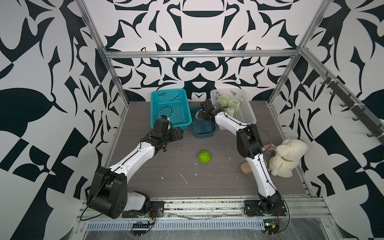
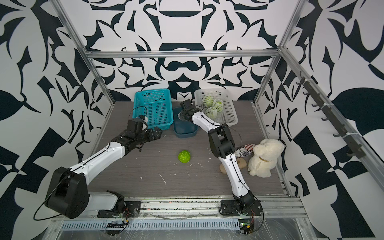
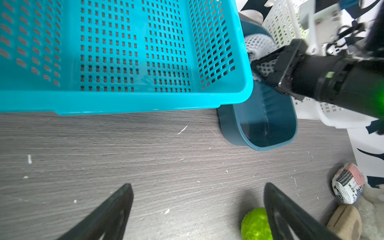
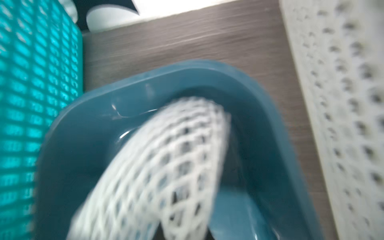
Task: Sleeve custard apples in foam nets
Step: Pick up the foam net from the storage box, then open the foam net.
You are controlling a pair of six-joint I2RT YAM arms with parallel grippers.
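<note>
A white mesh net (image 4: 166,155) is hanging, pinched in the right gripper (image 3: 265,69). Three netted custard apples (image 1: 233,103) are lying just beyond that gripper. A bare custard apple (image 1: 204,157), green and bumpy, is sitting near the wide-spread left gripper (image 3: 197,187).

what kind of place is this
Probably a robot test cell: an aluminium frame boxes in the table, patterned panels line the walls, and the left arm and right arm sit on a front rail.
</note>
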